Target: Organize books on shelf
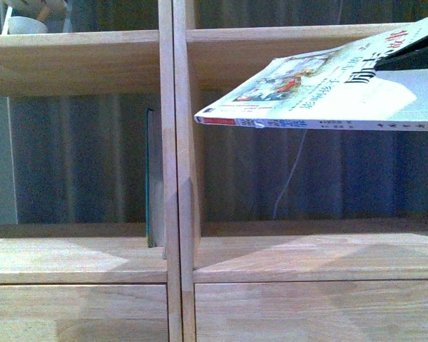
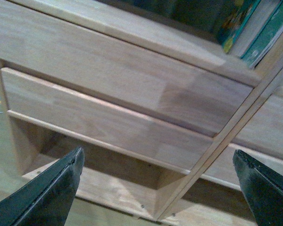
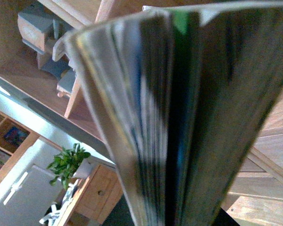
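Observation:
The white paperback [image 1: 342, 89] with its colourful cover and red-marked spine hangs nearly flat in front of the right column's open compartment of the light-wood shelf [image 1: 177, 142]. My right gripper [image 1: 412, 55] is shut on its far right end. In the right wrist view the book's page edge [image 3: 170, 117] fills the frame. The dark teal book [image 1: 150, 178] stands upright in the left compartment against the centre divider. My left gripper [image 2: 158, 188] is open and empty, low before the drawer fronts [image 2: 108, 75]. Teal-edged books [image 2: 245, 26] stand in the compartment beyond them.
A white bowl [image 1: 25, 25] sits on the upper left shelf board. A thin pale cord [image 1: 289, 178] hangs behind the right compartment. The right wrist view shows a potted plant [image 3: 68, 162] on a small wooden cabinet [image 3: 96, 190] and grey blocks [image 3: 37, 28].

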`<action>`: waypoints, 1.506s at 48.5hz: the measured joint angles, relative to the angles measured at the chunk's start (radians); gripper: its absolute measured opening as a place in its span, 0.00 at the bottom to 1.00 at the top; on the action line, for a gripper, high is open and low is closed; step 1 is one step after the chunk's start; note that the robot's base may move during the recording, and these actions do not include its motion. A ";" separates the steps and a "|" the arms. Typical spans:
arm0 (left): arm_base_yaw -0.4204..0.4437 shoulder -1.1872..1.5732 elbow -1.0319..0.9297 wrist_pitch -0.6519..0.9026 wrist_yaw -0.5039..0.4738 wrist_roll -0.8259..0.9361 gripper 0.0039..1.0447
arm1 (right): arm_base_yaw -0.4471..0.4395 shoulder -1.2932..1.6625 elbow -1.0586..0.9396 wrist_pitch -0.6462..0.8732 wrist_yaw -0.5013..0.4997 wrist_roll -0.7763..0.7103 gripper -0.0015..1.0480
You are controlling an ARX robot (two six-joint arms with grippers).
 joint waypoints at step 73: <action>-0.505 0.790 0.515 0.798 0.187 -0.688 0.93 | 0.399 -0.123 -0.026 -0.055 0.146 -0.050 0.07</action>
